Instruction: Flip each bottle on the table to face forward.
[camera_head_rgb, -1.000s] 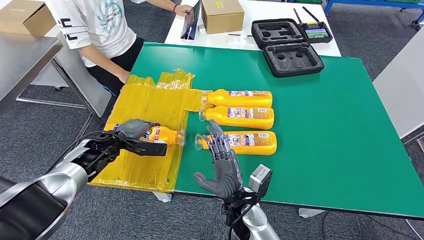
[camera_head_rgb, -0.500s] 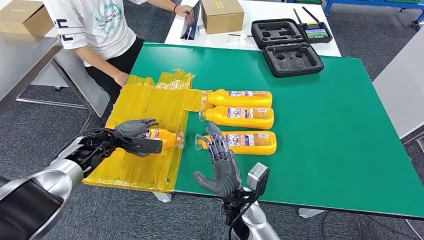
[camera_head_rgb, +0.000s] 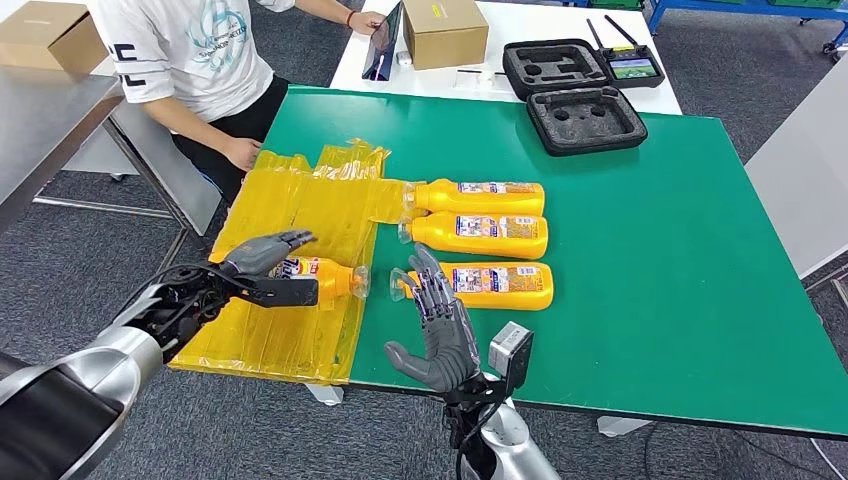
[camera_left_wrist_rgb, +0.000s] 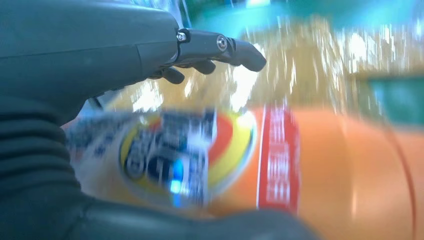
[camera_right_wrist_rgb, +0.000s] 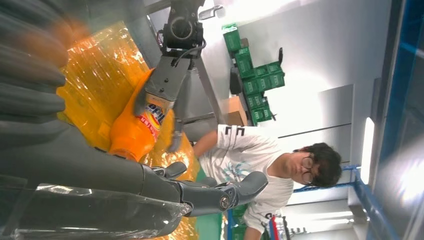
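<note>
Four orange bottles lie on their sides. Three rest in a row on the green table (camera_head_rgb: 650, 220): the far bottle (camera_head_rgb: 482, 196), the middle bottle (camera_head_rgb: 482, 234) and the near bottle (camera_head_rgb: 498, 285). The fourth bottle (camera_head_rgb: 322, 272) (camera_left_wrist_rgb: 250, 165) (camera_right_wrist_rgb: 131, 131) lies on a yellow plastic sheet (camera_head_rgb: 300, 210). My left hand (camera_head_rgb: 262, 268) is at its base, fingers (camera_left_wrist_rgb: 220, 46) lifted clear above it and thumb alongside. My right hand (camera_head_rgb: 440, 325) hovers open, fingers spread, just before the near bottle's cap end.
A person (camera_head_rgb: 190, 50) sits at the table's far left corner, one hand near the sheet. A black foam case (camera_head_rgb: 585, 118), a controller (camera_head_rgb: 628, 62), a cardboard box (camera_head_rgb: 445, 30) and a tablet (camera_head_rgb: 383, 42) stand at the back.
My left hand's fingers have lifted off the fourth bottle and straightened, and the arm has drawn slightly back. The bottle stays on the sheet. The right hand has barely moved.
</note>
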